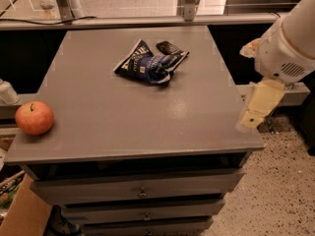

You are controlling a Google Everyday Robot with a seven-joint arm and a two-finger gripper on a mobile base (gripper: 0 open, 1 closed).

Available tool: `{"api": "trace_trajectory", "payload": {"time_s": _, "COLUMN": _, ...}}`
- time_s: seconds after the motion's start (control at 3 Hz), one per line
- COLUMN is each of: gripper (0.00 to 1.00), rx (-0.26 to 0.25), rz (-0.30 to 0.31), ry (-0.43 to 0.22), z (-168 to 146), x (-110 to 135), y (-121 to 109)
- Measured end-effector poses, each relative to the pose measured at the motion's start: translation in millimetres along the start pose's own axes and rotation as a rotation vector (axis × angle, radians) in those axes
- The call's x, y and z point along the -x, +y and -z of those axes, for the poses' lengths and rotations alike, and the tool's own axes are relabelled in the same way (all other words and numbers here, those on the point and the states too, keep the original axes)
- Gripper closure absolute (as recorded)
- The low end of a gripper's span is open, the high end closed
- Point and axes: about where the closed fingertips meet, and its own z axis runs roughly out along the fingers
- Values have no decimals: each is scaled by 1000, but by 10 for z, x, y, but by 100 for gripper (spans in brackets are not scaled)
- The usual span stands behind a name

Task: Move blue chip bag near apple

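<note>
The blue chip bag (142, 65) lies crumpled on the far middle of the grey table top (123, 117), dark navy with white lettering. The smaller black piece at its right is its own folded end. The red-orange apple (34, 117) stands at the table's front left corner, stem up. My gripper (258, 104), cream-coloured under the white arm (290, 43), hangs at the right, just off the table's right edge. It is to the right of the bag, nearer the front, and well apart from it. It holds nothing that I can see.
The table is a cabinet with drawers (142, 193) at the front. A rail with metal posts (147, 19) runs behind it. A cardboard box (24, 215) stands on the floor at the lower left. Speckled floor lies to the right.
</note>
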Motion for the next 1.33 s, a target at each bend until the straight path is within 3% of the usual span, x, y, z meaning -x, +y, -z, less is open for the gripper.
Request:
{"api": "trace_trajectory", "payload": {"time_s": 0.33, "gripper": 0, "rx": -30, "rz": 13, "ry": -63, "z": -343, "x": 152, "y": -103}}
{"api": "trace_trajectory", "payload": {"time_s": 0.67, "gripper": 0, "rx": -75, "rz": 63, "ry": -123, "z": -833, "x": 473, "y": -377}}
{"api": "trace_trajectory", "payload": {"time_s": 1.0, "gripper": 0, "rx": -142, "rz": 80, "ry": -190, "z": -1164, "x": 875, "y": -797}}
{"api": "trace_trajectory", "payload": {"time_s": 1.33, "gripper": 0, "rx": -175, "rz": 55, "ry": -253, "z": -1336, "x": 1269, "y": -1186}}
